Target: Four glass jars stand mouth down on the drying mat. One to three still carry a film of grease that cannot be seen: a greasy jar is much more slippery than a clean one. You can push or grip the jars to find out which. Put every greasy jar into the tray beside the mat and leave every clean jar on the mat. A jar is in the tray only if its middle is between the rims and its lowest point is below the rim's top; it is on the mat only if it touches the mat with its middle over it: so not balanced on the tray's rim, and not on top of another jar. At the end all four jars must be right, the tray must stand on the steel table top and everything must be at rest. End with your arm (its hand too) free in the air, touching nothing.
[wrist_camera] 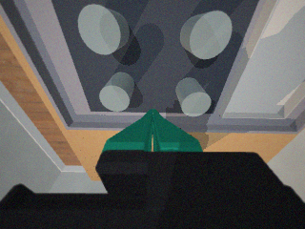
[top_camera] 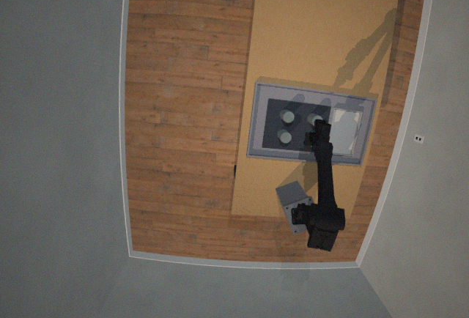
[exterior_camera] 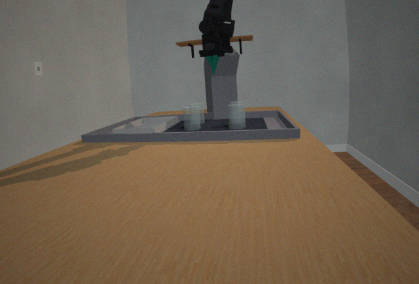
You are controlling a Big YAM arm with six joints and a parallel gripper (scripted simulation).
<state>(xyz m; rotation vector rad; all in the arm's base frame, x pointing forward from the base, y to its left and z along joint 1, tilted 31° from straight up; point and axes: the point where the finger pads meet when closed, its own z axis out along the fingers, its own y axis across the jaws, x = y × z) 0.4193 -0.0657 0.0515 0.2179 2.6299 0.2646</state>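
Observation:
My gripper (exterior_camera: pixel 213 72) (wrist_camera: pixel 152 114) is shut and empty, its green fingertips together, high above the near part of the dark mat (top_camera: pixel 272 127) (wrist_camera: pixel 162 86). In the top view the arm hides most of it. All four jars stand upright on the mat: the far left jar (top_camera: pixel 287 116) (exterior_camera: pixel 236 116) (wrist_camera: pixel 100 30), the far right jar (exterior_camera: pixel 192 118) (wrist_camera: pixel 207 34), the near left jar (top_camera: pixel 284 136) (wrist_camera: pixel 116 97) and the near right jar (wrist_camera: pixel 194 102), hidden by the arm in the top view. The pale tray (top_camera: pixel 342 138) (wrist_camera: pixel 259 76) holds no jar. Grease cannot be seen.
A raised grey rim (exterior_camera: pixel 189 135) surrounds the mat and tray. The tray is right of the mat in the top view. The wooden table (top_camera: pixel 322 34) (exterior_camera: pixel 216 199) extends beyond the rim. The grey arm mount (top_camera: pixel 293 193) stands at the near end.

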